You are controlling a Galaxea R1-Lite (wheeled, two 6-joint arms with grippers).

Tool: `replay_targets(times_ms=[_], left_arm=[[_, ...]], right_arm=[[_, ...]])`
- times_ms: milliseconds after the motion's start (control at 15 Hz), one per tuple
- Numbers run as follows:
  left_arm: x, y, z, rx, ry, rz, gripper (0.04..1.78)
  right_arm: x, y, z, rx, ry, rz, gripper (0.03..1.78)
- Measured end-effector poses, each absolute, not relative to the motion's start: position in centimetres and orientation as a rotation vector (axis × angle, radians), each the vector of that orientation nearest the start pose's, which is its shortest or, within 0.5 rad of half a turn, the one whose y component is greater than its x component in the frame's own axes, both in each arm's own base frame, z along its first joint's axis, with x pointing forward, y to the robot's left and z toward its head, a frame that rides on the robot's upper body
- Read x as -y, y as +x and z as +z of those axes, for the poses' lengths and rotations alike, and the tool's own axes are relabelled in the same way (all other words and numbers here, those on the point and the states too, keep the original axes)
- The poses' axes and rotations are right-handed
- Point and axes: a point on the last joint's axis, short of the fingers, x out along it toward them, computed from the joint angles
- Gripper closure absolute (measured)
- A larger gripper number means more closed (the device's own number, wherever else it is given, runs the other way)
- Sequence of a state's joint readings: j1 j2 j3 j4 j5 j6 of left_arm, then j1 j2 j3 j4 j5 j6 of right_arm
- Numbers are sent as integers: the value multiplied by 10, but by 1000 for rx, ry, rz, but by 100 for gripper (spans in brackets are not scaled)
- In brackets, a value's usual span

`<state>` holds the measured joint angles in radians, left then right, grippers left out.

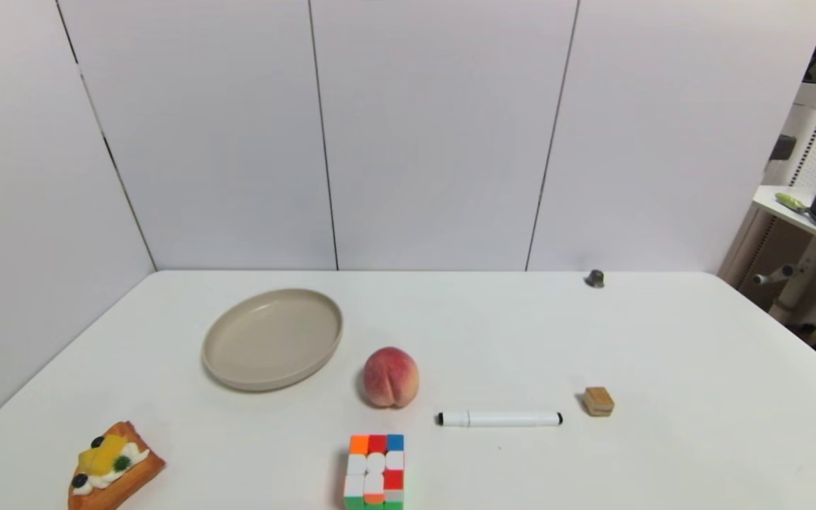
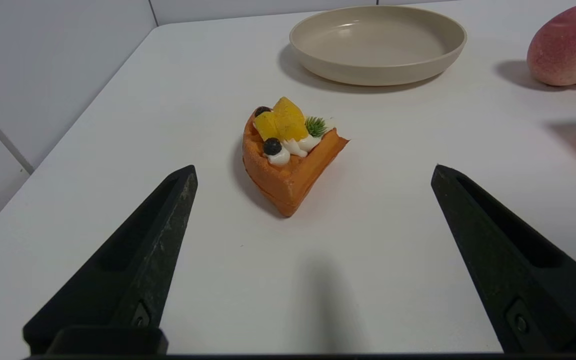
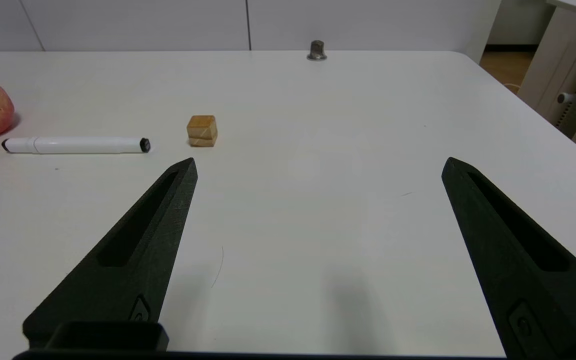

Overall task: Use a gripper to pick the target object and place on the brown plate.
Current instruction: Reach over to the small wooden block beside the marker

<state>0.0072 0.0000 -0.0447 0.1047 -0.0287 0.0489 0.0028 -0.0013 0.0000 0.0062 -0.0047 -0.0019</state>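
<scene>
The small tan wooden cube (image 1: 598, 401) sits on the white table at the right, just past the marker's black cap; it also shows in the right wrist view (image 3: 202, 130). The beige plate (image 1: 224, 368) lies empty at the middle left and shows in the left wrist view (image 2: 448, 47). Neither gripper shows in the head view. My right gripper (image 3: 318, 165) is open and empty, low over bare table, with the cube ahead of it near one fingertip. My left gripper (image 2: 313, 170) is open and empty, facing the cake slice.
A peach (image 1: 390, 377) sits beside the plate. A white marker (image 1: 499, 418) lies between peach and cube. A colour cube puzzle (image 1: 375, 471) is at the front middle, a toy cake slice (image 1: 112, 473) front left, a dark grey knob (image 1: 596, 278) at the back right.
</scene>
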Motion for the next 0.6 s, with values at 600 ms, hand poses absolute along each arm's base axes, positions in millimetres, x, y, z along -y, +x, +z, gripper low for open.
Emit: replay_targets(times_ms=[600], left_arm=[[0, -25, 82, -67, 12, -6, 13]], right_arm=[[0, -23, 75, -4, -1, -1, 12]])
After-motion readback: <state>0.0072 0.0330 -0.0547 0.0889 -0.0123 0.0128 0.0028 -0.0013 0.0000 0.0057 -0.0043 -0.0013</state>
